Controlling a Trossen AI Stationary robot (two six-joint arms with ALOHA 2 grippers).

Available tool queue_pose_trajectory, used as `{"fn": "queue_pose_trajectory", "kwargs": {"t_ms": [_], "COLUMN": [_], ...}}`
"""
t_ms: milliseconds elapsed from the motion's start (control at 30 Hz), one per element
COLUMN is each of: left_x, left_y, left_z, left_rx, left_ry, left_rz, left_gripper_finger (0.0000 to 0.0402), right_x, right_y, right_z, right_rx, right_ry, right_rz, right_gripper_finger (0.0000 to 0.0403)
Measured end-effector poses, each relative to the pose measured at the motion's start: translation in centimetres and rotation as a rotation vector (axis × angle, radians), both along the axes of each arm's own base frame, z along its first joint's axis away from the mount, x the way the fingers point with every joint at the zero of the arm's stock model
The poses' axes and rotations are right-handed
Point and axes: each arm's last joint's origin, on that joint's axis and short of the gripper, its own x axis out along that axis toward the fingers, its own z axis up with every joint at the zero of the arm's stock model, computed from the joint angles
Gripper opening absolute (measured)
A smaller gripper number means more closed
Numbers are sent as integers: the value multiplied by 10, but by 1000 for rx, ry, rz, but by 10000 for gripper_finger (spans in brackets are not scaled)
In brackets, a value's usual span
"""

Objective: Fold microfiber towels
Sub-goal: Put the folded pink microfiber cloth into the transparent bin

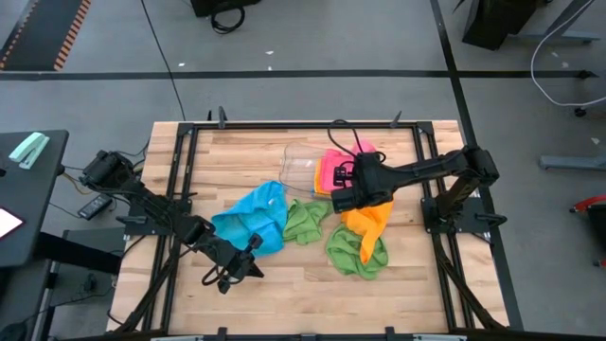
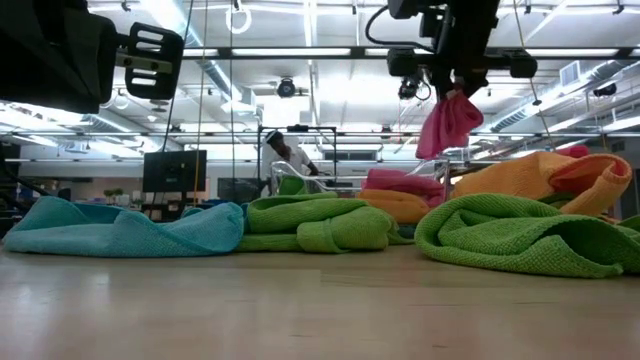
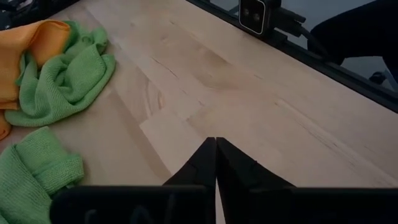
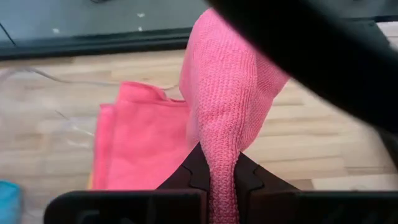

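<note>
A: What does the right gripper (image 4: 217, 177) pinch?
B: A nubbly pink towel (image 4: 227, 93), lifted at the table's one o'clock.
A: The left gripper (image 3: 216, 163)?
B: Closed, empty, seven o'clock. Two green towels (image 1: 356, 252) lie crumpled.

Pink towel (image 4: 224, 106) pinched in my black right gripper (image 4: 214, 171), plain knit weave. Folded pink towel (image 4: 140, 143) under it. Blue towel (image 1: 251, 220) toward desk's left edge, two lime-green towels (image 1: 305, 220) (image 1: 355, 252) mid-desk, orange towel (image 1: 369, 220). Desk (image 3: 249, 93) pale wood, plank grain.
</note>
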Motion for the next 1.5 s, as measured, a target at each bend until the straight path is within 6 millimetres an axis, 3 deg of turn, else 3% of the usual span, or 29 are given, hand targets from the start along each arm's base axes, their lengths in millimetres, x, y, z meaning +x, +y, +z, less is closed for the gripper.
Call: {"fn": "queue_pose_trajectory", "kwargs": {"t_ms": [667, 933, 1167, 1500], "left_x": [16, 19, 19, 19], "left_y": [18, 20, 20, 21], "left_z": [9, 13, 13, 11], "left_rx": [-71, -130, -136, -146], "left_ry": [-85, -105, -101, -78], "left_rz": [111, 147, 151, 162], "left_gripper_finger": [25, 22, 15, 23], "right_x": [-11, -6, 7, 14], "right_y": [-28, -36, -37, -32], "right_z": [1, -19, -31, -29], "right_rx": [77, 78, 75, 119], "right_ry": [268, 345, 329, 293], "right_rz": [29, 25, 71, 123], "right_gripper_finger": [25, 25, 25, 25]}}
